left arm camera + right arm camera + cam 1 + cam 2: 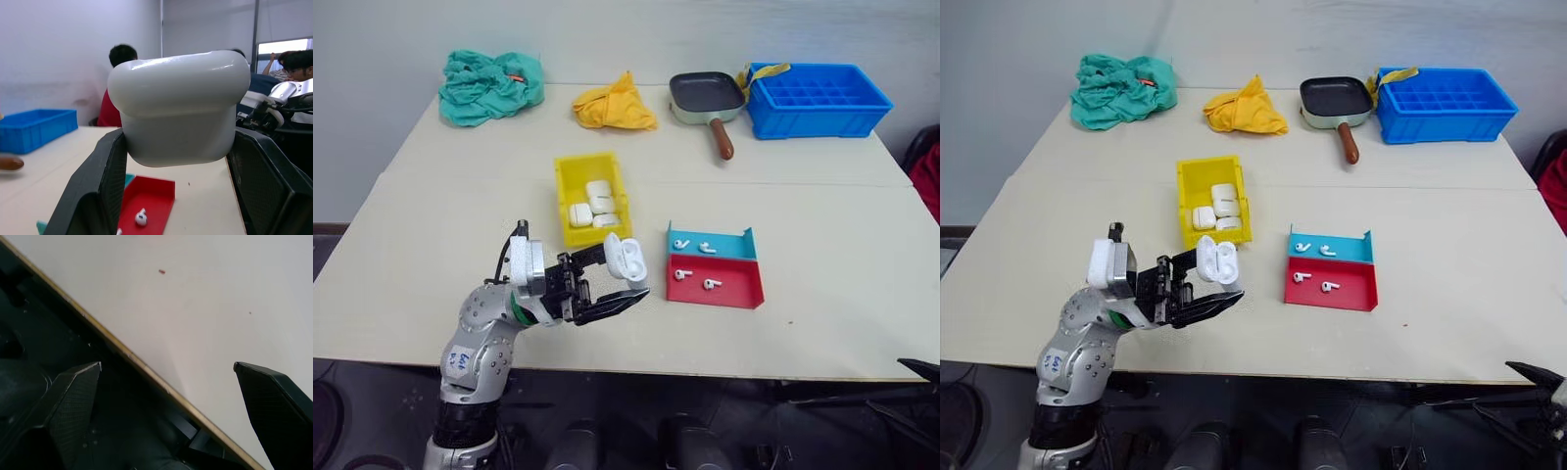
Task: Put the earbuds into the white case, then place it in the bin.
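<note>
Item: white case (626, 258), lid flipped open, clamped in left gripper (612, 284) above near table (842, 313) edge

Case held lid-up, probably to receive earbuds (696, 246) lying in teal tray (734, 242) and red tray (744, 294); yellow bin (570, 181) beyond held four cases. Right gripper (166, 377) hung wide, empty, over table edge; left wrist view added seated people behind

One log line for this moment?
left end effector: shut on white case | right end effector: open | earbuds: in trays
</note>
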Controlling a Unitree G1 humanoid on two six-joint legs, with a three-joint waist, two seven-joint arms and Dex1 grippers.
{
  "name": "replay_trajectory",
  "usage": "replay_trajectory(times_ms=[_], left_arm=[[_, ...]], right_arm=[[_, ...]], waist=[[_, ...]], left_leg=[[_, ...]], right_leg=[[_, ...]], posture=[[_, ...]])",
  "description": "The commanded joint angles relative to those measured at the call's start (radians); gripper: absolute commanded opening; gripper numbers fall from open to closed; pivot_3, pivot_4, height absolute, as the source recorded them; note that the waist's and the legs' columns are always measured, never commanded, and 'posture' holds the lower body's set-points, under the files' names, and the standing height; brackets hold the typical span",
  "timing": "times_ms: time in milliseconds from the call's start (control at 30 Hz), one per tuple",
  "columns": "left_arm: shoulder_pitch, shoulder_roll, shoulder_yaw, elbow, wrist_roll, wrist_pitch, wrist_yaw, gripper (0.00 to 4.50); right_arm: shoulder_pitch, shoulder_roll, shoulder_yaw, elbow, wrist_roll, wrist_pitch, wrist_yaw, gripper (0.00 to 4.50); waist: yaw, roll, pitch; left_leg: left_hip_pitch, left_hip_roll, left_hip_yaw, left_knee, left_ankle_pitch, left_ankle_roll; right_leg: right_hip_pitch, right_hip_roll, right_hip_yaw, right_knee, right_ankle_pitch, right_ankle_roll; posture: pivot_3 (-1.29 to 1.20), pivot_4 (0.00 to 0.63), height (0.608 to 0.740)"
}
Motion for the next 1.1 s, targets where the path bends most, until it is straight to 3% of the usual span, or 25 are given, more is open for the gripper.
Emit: replay_trajectory(times_ms=[33, 167, 267, 333, 467, 533, 633, 833, 1100], left_arm=[[-0.004, 0.004, -0.053, 0.118, 0.063, -0.162, -0.088, 2.74], [0.008, 0.017, -0.103, 0.178, 0.083, -0.245, -0.15, 2.74], [0.03, 0.033, -0.127, 0.177, 0.093, -0.273, -0.162, 2.74], [0.048, 0.044, -0.133, 0.176, 0.094, -0.285, -0.165, 2.74], [0.07, 0.056, -0.136, 0.166, 0.087, -0.294, -0.147, 2.74], [0.074, 0.063, -0.139, 0.163, 0.081, -0.296, -0.15, 2.74], [0.065, 0.069, -0.149, 0.164, 0.069, -0.283, -0.158, 2.74], [0.06, 0.073, -0.177, 0.165, 0.061, -0.27, -0.178, 2.74], [0.066, 0.075, -0.192, 0.158, 0.069, -0.263, -0.153, 2.74]], right_arm=[[-0.077, -0.147, -0.002, -0.285, 0.138, 0.284, -0.099, 4.5], [-0.311, -0.384, 0.109, -0.443, 0.312, 0.58, -0.183, 4.5], [-0.574, -0.531, 0.316, -0.466, 0.37, 0.719, -0.25, 4.5], [-0.756, -0.56, 0.492, -0.466, 0.327, 0.756, -0.246, 4.5], [-1.049, -0.499, 0.761, -0.428, 0.201, 0.856, -0.263, 4.5], [-1.133, -0.47, 0.908, -0.376, 0.045, 0.802, -0.218, 4.5], [-1.22, -0.412, 1.042, -0.298, -0.105, 0.748, -0.178, 3.82], [-1.324, -0.309, 1.132, -0.202, -0.251, 0.708, -0.111, 1.8], [-1.368, -0.252, 1.174, -0.142, -0.357, 0.689, -0.01, 1.8]], waist=[[-0.003, 0.002, -0.001], [0.0, 0.008, -0.004], [0.021, 0.002, -0.001], [0.03, 0.002, -0.001], [0.028, 0.002, -0.001], [0.026, 0.002, -0.001], [0.025, 0.002, -0.001], [0.017, 0.002, -0.001], [0.015, 0.002, -0.001]], left_leg=[[0.0, 0.0, 0.001, 0.0, 0.0, 0.0], [0.001, 0.001, 0.002, 0.001, 0.0, 0.0], [-0.002, 0.003, -0.005, 0.001, 0.0, -0.002], [-0.006, 0.003, -0.006, 0.002, -0.001, -0.001], [-0.02, 0.0, -0.006, 0.005, -0.003, 0.002], [-0.022, -0.001, -0.006, 0.005, -0.002, 0.002], [-0.022, -0.001, -0.006, 0.004, -0.002, 0.002], [-0.022, -0.001, -0.005, 0.004, -0.002, 0.002], [-0.021, -0.001, -0.005, 0.005, -0.002, 0.002]], right_leg=[[0.0, 0.0, 0.001, 0.0, 0.0, 0.0], [-0.001, 0.002, 0.002, 0.0, 0.0, 0.0], [-0.003, 0.003, -0.003, 0.002, 0.0, 0.0], [-0.006, 0.002, -0.003, 0.0, 0.0, 0.0], [-0.018, 0.0, -0.002, -0.002, 0.001, 0.002], [-0.019, -0.001, -0.003, -0.003, 0.002, 0.003], [-0.019, -0.001, -0.004, -0.003, 0.002, 0.003], [-0.021, -0.001, -0.004, 0.0, 0.002, 0.003], [-0.021, -0.001, -0.004, 0.003, 0.002, 0.003]], posture=[[0.0, 0.15, 0.74], [0.0, 0.15, 0.74], [0.0, 0.15, 0.74], [0.0, 0.15, 0.74], [0.0, 0.15, 0.74], [0.0, 0.15, 0.74], [0.0, 0.15, 0.74], [0.0, 0.15, 0.74], [0.0, 0.15, 0.74]])
